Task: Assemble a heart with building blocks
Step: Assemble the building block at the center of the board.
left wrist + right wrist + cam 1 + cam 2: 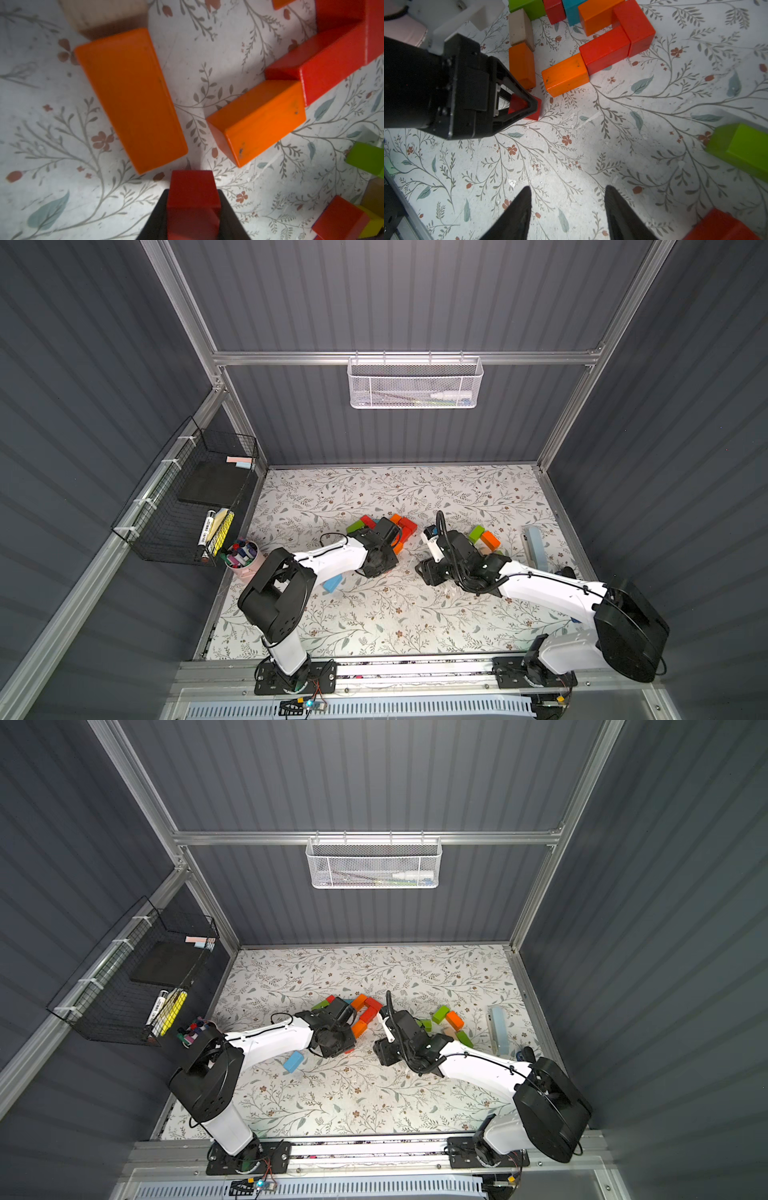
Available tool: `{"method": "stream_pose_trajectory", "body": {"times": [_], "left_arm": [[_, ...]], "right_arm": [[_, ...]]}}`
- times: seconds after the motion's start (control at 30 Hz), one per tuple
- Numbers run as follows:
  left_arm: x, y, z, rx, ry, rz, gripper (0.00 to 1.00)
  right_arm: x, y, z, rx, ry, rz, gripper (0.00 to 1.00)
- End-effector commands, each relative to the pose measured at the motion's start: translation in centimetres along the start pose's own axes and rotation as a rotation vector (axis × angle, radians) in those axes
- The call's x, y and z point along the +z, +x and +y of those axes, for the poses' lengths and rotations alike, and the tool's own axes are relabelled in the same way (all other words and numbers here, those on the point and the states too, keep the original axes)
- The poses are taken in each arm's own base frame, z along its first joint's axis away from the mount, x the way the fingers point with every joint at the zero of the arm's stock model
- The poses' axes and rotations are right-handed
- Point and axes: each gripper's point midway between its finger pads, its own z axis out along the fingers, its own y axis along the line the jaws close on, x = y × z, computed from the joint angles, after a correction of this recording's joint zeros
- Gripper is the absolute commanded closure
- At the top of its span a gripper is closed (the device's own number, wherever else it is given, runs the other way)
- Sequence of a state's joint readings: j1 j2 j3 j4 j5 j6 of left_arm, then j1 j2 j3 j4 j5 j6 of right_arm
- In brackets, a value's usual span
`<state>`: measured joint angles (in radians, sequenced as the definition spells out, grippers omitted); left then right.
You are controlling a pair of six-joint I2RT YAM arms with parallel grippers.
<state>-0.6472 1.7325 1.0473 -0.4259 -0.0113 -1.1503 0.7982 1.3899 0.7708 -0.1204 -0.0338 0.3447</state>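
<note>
My left gripper (pixel 193 209) is clenched on a small red block (pixel 191 185) and holds it at the gap where two bricks converge. On one side is an orange brick (pixel 131 99) next to a tan block (pixel 104 14). On the other side is the other orange brick (pixel 261 120), which butts against a red brick (pixel 324 62).

I take this block to be the heart's bottom tip. To place it well I should centre it between the two brick ends, turn it so it closes the gap evenly, and lower it straight down so my fingers nudge neither brick.

In the right wrist view the block sits low by the mat (pixel 591 155), though I cannot tell whether it touches. I should let go only once it rests flat.

My right gripper (pixel 568 199) hangs released and empty over bare mat, well clear.
</note>
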Motion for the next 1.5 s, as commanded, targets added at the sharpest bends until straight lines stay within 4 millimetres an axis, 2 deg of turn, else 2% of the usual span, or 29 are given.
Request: {"method": "stream_pose_trajectory", "body": {"times": [0.0,0.07,0.17,0.23,0.37,0.5,0.6,0.63,0.73,0.8,1.0,1.1,1.47], "left_arm": [[0.3,-0.5,-0.6,-0.005,0.0,-0.02,0.67],[0.3,-0.6,-0.7,-0.005,-0.001,-0.022,0.62],[-0.1,-0.8,-0.9,-0.004,0.004,-0.031,0.42],[-0.7,-1.2,-1.2,-0.004,0.014,-0.047,0.39],[-3.1,-2.1,-2.1,-0.007,0.047,-0.089,0.39],[-6.9,-3.0,-2.7,0.021,0.084,-0.143,0.39],[-9.1,-3.2,-1.8,0.063,0.073,-0.173,0.42],[-9.5,-3.2,-1.2,0.072,0.059,-0.18,0.46],[-9.2,-2.9,0.6,0.084,0.021,-0.162,0.64],[-8.8,-2.8,1.6,0.076,0.014,-0.154,0.72],[-6.8,-3.1,4.4,0.045,0.011,-0.125,0.86],[-5.5,-2.8,5.0,0.048,0.012,-0.095,0.88],[-1.7,-1.9,4.9,0.064,0.02,-0.023,0.88]], "right_arm": [[-0.2,0.4,0.2,0.028,-0.023,0.009,0.41],[-0.1,0.8,0.2,0.035,-0.028,0.014,0.41],[-0.1,1.3,0.3,0.05,-0.044,0.019,0.41],[-0.2,1.6,0.5,0.063,-0.06,0.018,0.41],[-0.1,2.0,1.0,0.093,-0.097,0.02,0.43],[0.9,2.0,2.0,0.154,-0.159,0.023,0.52],[2.3,1.6,2.1,0.213,-0.144,0.029,0.64],[2.7,1.4,2.3,0.232,-0.153,0.031,0.68],[4.2,0.9,3.5,0.267,-0.2,0.044,0.78],[5.2,0.9,4.1,0.275,-0.208,0.062,0.8],[7.5,0.4,5.6,0.3,-0.239,0.081,0.83],[8.3,0.2,5.7,0.308,-0.236,0.086,0.84],[10.7,-0.5,5.3,0.276,-0.186,0.1,0.85]]}}
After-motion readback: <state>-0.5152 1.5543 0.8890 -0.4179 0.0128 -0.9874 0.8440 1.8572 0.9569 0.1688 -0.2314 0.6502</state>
